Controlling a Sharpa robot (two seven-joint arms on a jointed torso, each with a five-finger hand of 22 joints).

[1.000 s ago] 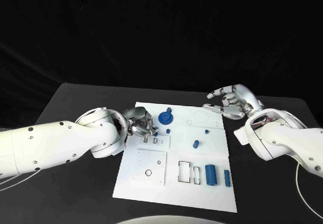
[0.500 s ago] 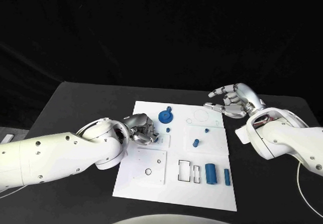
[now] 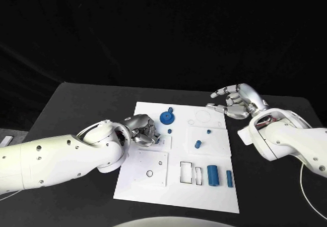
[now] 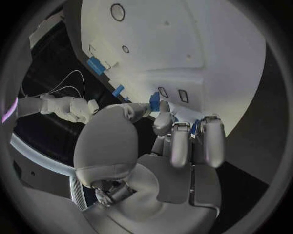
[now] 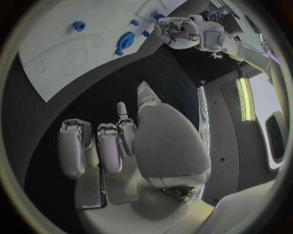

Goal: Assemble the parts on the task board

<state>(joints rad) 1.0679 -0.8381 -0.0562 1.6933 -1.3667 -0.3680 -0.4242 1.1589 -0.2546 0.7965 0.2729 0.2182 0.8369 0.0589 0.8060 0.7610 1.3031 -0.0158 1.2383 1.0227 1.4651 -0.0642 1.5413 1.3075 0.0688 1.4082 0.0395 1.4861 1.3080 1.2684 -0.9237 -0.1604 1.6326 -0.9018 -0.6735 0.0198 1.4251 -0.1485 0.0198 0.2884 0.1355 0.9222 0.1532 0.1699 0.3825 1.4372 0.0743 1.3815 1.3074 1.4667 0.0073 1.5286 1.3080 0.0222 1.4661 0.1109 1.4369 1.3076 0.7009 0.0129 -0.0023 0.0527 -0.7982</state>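
Pinching a small blue part (image 4: 154,101) over the task board (image 3: 203,198), left hand (image 3: 142,129) fingers; right hand (image 3: 235,102) fingers spread.

The white task board (image 3: 176,195) lies flat mid-table, bearing a blue gear-like disc (image 3: 167,116) near its far edge, a small peg (image 3: 198,144) (centre) and 2 blue bars (image 3: 220,177) beside rectangular slots.

surface: black table (image 3: 76,104) | on it: white task board (image 3: 149,186), lying flat
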